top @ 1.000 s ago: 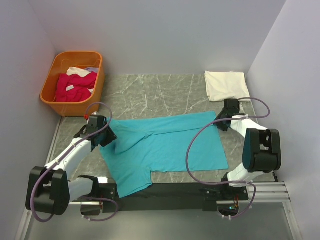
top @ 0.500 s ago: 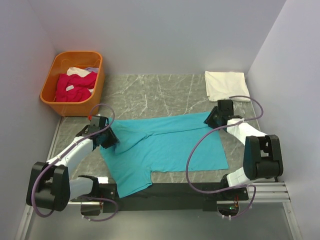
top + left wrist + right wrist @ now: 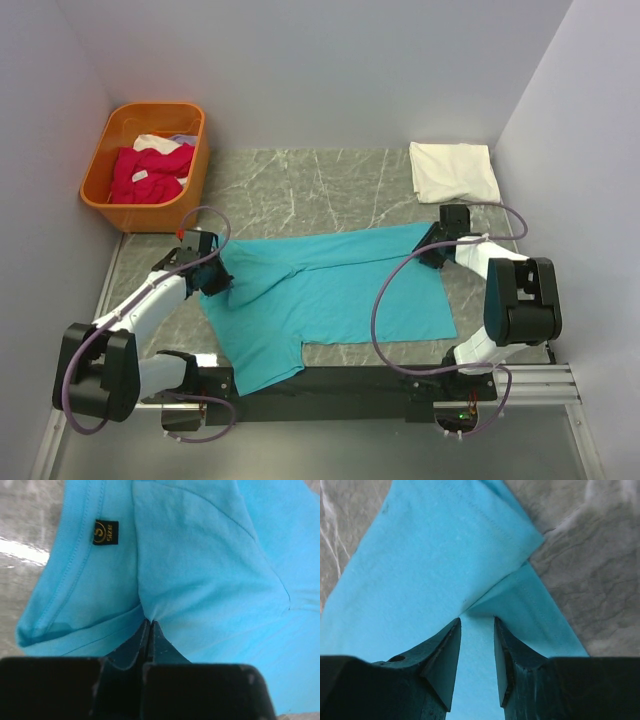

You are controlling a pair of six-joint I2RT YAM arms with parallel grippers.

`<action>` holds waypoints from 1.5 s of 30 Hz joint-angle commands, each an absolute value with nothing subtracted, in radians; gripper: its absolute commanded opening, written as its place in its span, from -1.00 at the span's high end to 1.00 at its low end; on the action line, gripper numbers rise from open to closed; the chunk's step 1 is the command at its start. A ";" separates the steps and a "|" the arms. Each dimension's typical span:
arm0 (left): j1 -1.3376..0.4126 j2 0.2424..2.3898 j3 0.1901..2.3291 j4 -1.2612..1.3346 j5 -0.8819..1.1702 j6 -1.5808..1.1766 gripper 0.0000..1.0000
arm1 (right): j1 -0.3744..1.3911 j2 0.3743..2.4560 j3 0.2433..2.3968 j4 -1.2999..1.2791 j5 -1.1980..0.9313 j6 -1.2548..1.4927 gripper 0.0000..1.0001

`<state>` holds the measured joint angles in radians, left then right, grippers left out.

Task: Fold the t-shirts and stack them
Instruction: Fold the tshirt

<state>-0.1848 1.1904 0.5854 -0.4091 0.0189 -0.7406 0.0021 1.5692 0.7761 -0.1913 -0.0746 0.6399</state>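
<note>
A turquoise t-shirt lies spread on the table, partly folded along its far edge. My left gripper is at its left end, shut on a pinch of the cloth just below the collar and the dark neck label. My right gripper sits low over the shirt's far right corner. It is open, and its fingertips straddle flat cloth beside a folded-over hem. A folded white t-shirt lies at the back right. Magenta t-shirts fill the basket.
An orange plastic basket stands at the back left by the wall. Grey walls close in the marbled table on three sides. The arms' bases and a black rail run along the near edge.
My left gripper has shut on the turquoise cloth near the collar. My right gripper shifted left, then back a little at the shirt's far right corner, staying open.
</note>
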 commanded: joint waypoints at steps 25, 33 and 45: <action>-0.100 1.184 0.770 -0.543 -0.080 -0.624 0.99 | -0.090 1.592 0.762 -0.212 -0.058 0.657 0.19; -0.100 1.180 0.706 -0.512 -0.015 -0.647 0.55 | -0.091 1.522 0.776 -0.242 -0.046 0.653 0.19; -0.080 1.255 0.819 -0.385 -0.092 -0.643 -0.51 | -0.092 1.563 0.951 -0.170 -0.106 0.537 0.17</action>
